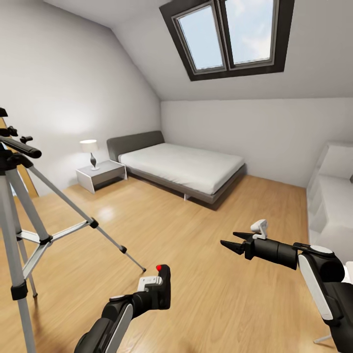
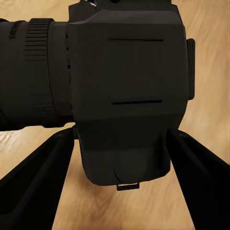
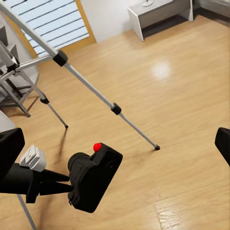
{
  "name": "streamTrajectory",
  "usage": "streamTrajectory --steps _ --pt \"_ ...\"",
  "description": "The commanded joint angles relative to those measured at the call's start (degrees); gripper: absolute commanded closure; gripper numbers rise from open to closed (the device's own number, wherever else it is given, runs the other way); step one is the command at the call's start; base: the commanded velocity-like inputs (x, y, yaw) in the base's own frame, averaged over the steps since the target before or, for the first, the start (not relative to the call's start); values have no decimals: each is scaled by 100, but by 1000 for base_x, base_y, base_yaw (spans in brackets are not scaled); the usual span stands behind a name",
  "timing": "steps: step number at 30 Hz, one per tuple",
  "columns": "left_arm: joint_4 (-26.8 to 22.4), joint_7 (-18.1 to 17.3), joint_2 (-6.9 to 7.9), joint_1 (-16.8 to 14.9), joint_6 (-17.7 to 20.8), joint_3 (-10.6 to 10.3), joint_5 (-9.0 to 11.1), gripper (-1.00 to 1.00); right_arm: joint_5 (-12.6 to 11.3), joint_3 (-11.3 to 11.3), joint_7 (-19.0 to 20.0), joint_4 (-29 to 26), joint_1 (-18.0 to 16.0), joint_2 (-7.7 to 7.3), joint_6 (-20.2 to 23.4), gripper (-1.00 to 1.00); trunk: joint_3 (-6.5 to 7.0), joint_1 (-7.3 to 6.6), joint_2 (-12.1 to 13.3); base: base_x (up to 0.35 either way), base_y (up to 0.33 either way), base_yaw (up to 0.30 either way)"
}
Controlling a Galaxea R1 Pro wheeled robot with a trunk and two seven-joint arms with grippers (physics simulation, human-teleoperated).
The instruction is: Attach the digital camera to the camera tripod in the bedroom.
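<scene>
We see the digital camera (image 1: 162, 287) clamped between the two fingers of the left gripper (image 1: 156, 293), its red button up and its lens barrel sticking out sideways past the jaws, held in the air above the wood floor (image 1: 196, 255). The camera tripod (image 1: 29, 215) stands on that floor well apart from the jaws, off to the left gripper's outer side. The right gripper (image 1: 233, 241) hangs with its jaws parted and nothing between them, near the camera.
</scene>
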Motion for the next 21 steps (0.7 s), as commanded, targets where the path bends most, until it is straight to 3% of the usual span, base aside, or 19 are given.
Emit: streamTrajectory --steps 1,10,21 --pt "-6 -15 -1 -3 28 5 3 100 -12 -4 12 -1 -4 -1 29 -100 13 -23 39 0 0 0" --pt "-6 -38 -1 -4 6 7 26 100 -12 7 11 -2 -4 1 18 -100 174 -221 400 0 0 0" --pt "-4 22 9 -4 -59 18 306 100 -12 9 19 -2 -4 -6 -6 -100 372 -462 841 0 0 0"
